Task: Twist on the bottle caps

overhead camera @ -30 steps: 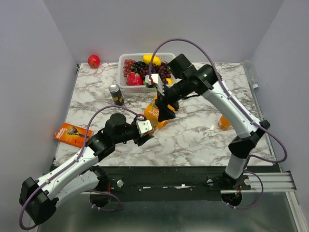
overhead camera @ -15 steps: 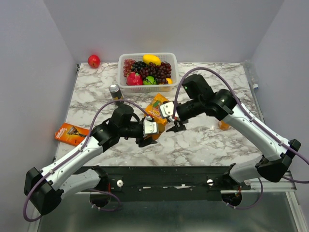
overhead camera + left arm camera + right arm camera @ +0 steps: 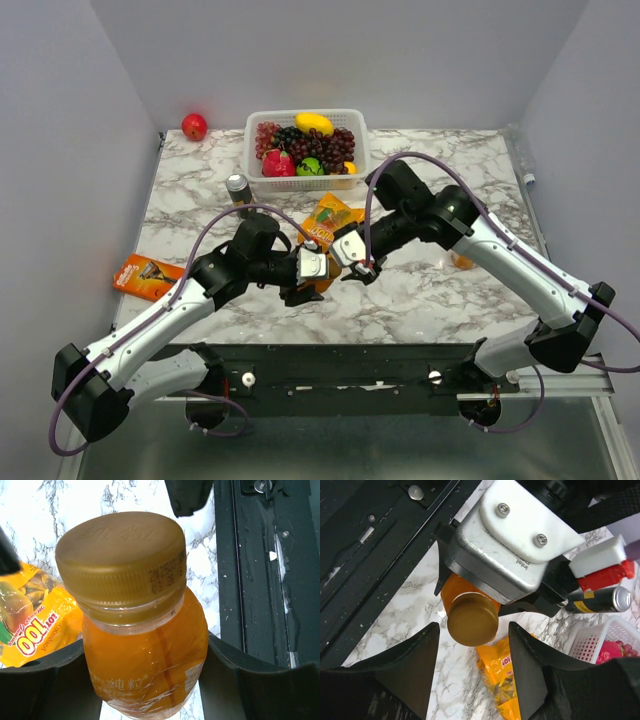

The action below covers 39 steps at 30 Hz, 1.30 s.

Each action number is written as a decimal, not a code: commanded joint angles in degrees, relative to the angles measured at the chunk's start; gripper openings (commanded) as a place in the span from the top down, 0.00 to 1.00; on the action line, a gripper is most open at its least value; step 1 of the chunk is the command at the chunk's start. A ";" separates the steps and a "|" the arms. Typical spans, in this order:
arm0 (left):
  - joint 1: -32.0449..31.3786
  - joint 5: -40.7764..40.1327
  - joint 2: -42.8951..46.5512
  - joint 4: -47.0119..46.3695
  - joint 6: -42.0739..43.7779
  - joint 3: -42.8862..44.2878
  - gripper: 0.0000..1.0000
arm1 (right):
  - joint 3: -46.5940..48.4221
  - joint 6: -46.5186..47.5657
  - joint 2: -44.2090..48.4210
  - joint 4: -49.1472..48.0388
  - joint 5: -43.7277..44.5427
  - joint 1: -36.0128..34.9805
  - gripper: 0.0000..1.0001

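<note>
My left gripper (image 3: 145, 682) is shut on an orange juice bottle (image 3: 145, 655) and holds it above the table near the front. A golden-orange cap (image 3: 122, 560) sits on its neck. My right gripper (image 3: 474, 632) is open, its two fingers on either side of that cap (image 3: 472, 620) and apart from it. In the top view the two grippers meet at the front middle, left (image 3: 310, 272) and right (image 3: 357, 264). A second orange bottle (image 3: 462, 259) stands at the right, partly hidden by the right arm. The colourless bottle with the white cap lies at the back right edge.
An orange snack bag (image 3: 328, 215) lies just behind the grippers. A dark can (image 3: 238, 194) stands at the back left, a white fruit basket (image 3: 258, 172) behind it. A red apple (image 3: 194, 126) sits in the far corner, and an orange packet (image 3: 150, 278) lies at the left edge.
My right arm has moved a little forward beside the left gripper, and its open fingers now flank the cap. My left gripper moved slightly right with the bottle.
</note>
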State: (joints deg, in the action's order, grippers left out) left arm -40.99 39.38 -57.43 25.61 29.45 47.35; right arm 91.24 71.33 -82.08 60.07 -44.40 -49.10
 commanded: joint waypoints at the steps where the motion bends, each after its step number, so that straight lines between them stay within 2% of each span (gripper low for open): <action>1: -0.05 1.41 -0.14 -0.99 0.26 1.52 1.00 | 2.62 5.57 -2.20 7.16 -1.57 -0.47 0.38; 6: -0.05 1.14 -0.32 -2.75 -0.71 1.60 1.00 | 2.98 4.88 -3.08 7.26 -2.35 -0.47 0.40; 15: -0.05 0.44 -0.58 -3.89 -1.59 1.60 1.00 | 2.98 0.40 -3.52 4.18 -2.79 -0.38 0.50; 17: -0.05 0.18 -0.49 -4.42 -2.12 1.43 1.00 | 2.80 -0.05 -3.52 3.91 -3.06 -0.38 0.56; 22: -0.05 -1.84 -0.14 -7.14 -4.57 1.16 1.00 | 3.67 -10.41 -5.36 0.92 -2.27 -0.38 0.71; 25: -0.05 -3.42 0.30 -8.64 -5.45 0.64 1.00 | 5.78 -16.65 -7.65 1.27 -0.51 -0.29 0.76; 33: -0.05 -8.52 0.74 -13.29 -9.93 -0.42 1.00 | 8.69 -29.31 -11.52 1.54 0.81 0.67 0.79; 39: 0.03 -8.88 1.00 -13.83 -10.47 -1.03 1.00 | 8.34 -29.67 -11.26 1.19 1.51 0.85 0.80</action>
State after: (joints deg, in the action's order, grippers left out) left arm -40.88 34.48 -57.95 22.04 20.58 45.74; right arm 99.29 47.77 -91.96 61.43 -43.68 -47.81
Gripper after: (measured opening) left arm 0.690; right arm 0.490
